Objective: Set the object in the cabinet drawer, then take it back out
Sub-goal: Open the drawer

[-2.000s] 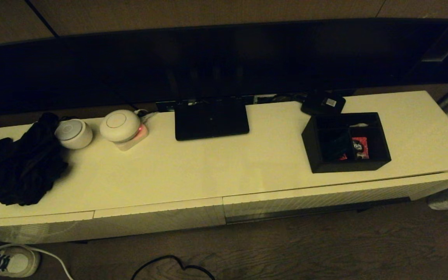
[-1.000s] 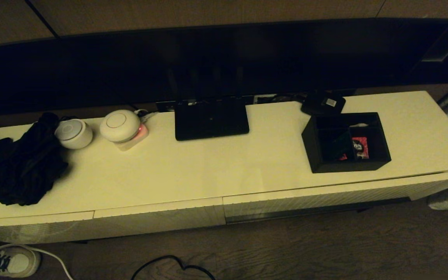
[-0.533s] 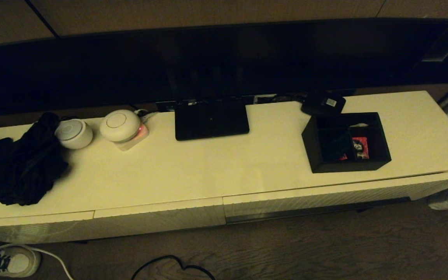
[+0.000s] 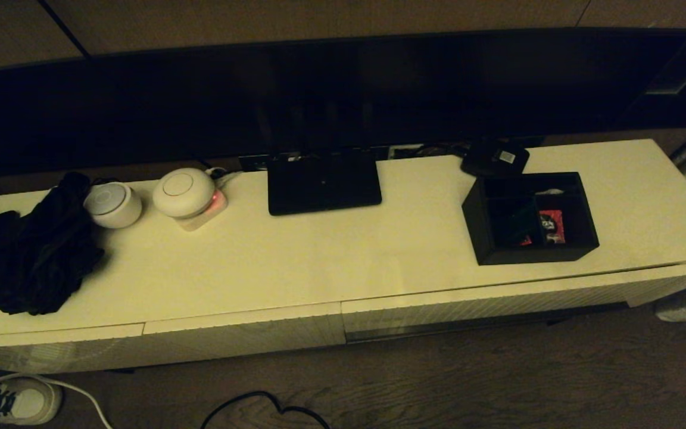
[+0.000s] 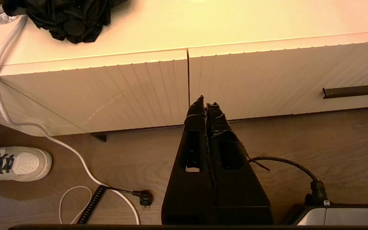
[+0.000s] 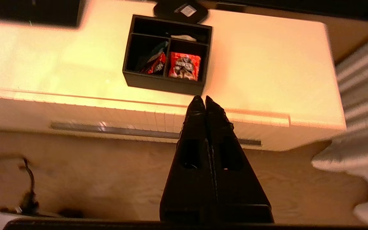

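The black organiser box (image 4: pixel 527 255) stands on the right part of the cream cabinet top (image 4: pixel 319 250), with red-and-white packets (image 4: pixel 551 226) in its compartments. The right wrist view shows the box (image 6: pixel 163 84) and packets (image 6: pixel 184 65) beyond my right gripper (image 6: pixel 201 99), which is shut and empty, hanging over the floor in front of the cabinet. The wide ribbed drawer front (image 4: pixel 498 298) lies below the box; its interior does not show. My left gripper (image 5: pixel 205 103) is shut and empty in front of the seam between two ribbed fronts. Neither gripper shows in the head view.
A flat black router (image 4: pixel 323 182) and a small black device with a white label (image 4: pixel 495 158) sit at the back. Two white round devices (image 4: pixel 183 192) and a black cloth (image 4: pixel 36 250) lie at the left. A shoe (image 4: pixel 21 402) and cables are on the floor.
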Motion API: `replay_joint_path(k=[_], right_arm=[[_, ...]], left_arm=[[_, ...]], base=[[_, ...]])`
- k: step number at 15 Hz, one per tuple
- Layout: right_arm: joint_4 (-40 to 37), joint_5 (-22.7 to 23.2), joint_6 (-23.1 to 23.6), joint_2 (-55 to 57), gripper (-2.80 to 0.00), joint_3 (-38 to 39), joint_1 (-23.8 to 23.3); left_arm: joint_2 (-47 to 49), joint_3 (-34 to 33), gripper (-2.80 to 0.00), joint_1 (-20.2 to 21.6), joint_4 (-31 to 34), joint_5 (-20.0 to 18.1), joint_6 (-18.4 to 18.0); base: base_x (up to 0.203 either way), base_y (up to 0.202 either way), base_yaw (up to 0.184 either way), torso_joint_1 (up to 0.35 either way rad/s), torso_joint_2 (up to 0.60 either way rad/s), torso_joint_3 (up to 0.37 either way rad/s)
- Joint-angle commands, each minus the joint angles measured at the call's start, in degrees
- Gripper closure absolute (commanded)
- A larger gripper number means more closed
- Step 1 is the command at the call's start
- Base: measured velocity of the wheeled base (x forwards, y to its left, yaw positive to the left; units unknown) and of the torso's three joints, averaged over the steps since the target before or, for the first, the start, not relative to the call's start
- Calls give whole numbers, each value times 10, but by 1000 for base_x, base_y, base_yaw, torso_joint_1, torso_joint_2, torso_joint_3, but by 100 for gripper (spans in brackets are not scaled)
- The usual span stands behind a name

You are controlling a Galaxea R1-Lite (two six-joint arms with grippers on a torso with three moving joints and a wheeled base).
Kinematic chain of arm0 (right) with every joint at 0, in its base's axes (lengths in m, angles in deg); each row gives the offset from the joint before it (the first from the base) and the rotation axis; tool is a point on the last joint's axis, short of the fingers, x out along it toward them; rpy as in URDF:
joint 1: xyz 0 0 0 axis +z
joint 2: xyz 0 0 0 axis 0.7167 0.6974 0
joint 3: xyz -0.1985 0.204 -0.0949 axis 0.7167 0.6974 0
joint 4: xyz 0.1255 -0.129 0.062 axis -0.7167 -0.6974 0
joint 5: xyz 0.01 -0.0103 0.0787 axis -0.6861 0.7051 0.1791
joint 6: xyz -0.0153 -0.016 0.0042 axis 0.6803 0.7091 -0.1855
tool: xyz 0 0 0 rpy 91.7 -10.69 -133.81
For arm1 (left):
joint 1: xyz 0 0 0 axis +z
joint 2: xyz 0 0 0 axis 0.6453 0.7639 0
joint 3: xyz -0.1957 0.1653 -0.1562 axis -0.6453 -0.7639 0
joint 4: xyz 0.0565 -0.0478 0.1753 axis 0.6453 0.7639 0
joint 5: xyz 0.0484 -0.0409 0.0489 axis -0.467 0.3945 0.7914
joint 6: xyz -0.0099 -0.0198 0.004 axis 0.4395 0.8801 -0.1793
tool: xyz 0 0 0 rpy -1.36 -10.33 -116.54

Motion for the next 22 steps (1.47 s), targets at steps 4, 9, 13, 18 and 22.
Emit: replay_joint_path(k=[4, 9, 13, 18, 22], right_arm=[[-43, 9, 124, 273, 0, -165, 48], [-120, -13, 317, 437, 0, -233, 161], [-113, -22, 374, 506, 0, -187, 198], [31, -41, 495, 549, 0, -15, 201], [201, -54, 551, 611, 0, 76, 200]], left_arm=[[0, -2, 0, 0, 0, 0, 0], [0, -2, 0, 0, 0, 0, 0], [0, -2, 0, 0, 0, 0, 0], [0, -2, 0, 0, 0, 0, 0], [0, -2, 0, 0, 0, 0, 0]], base=[[0, 0, 0, 0, 0, 0], [0, 0, 0, 0, 0, 0], [0, 0, 0, 0, 0, 0], [0, 0, 0, 0, 0, 0], [0, 0, 0, 0, 0, 0]])
